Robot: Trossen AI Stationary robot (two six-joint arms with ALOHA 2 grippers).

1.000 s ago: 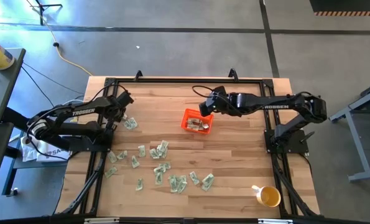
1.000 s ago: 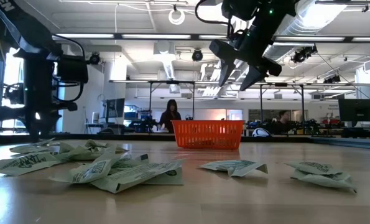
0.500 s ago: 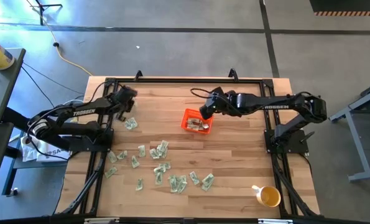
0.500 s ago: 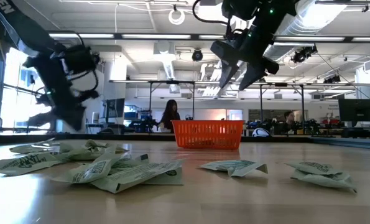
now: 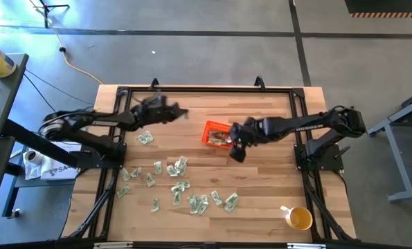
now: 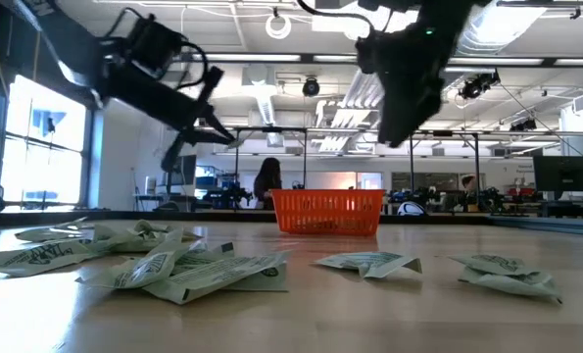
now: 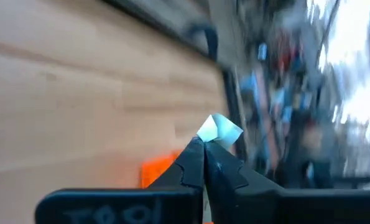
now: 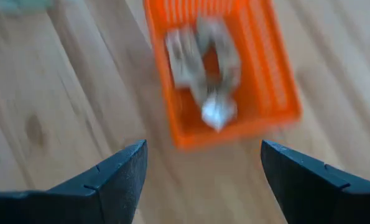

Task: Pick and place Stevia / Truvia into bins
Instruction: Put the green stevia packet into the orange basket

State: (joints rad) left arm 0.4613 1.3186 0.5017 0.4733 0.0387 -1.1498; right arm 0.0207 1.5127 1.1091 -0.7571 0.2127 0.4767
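The orange basket (image 5: 209, 129) stands mid-table and holds a few sachets (image 8: 200, 53). Many pale green and white sachets (image 5: 180, 185) lie flat and scattered on the wood nearer the front edge. My left gripper (image 5: 180, 111) is raised over the table left of the basket, shut on one sachet (image 7: 219, 129). The basket's orange corner (image 7: 157, 169) shows beyond its fingers. My right gripper (image 5: 236, 149) hovers at the basket's near right corner, open, its fingers (image 8: 119, 171) spread wide with nothing between them. In the low view the basket (image 6: 327, 211) stands behind the nearest sachets (image 6: 188, 272). My left gripper pinches the small sachet by one end (image 7: 208, 135) between its two fingertips. The rest of the sachet sticks out past the tips, lifted clear of the table.
A yellow cup (image 5: 299, 218) stands at the table's near right corner. A black frame (image 5: 206, 89) runs along the table's edges. Bare wood lies on the far side and right of the basket. People show in the room behind (image 6: 267, 181).
My left gripper has risen from the sachets at the table's left and swung right toward the basket, carrying a sachet. My right gripper has moved from the basket's far side across it toward the near edge.
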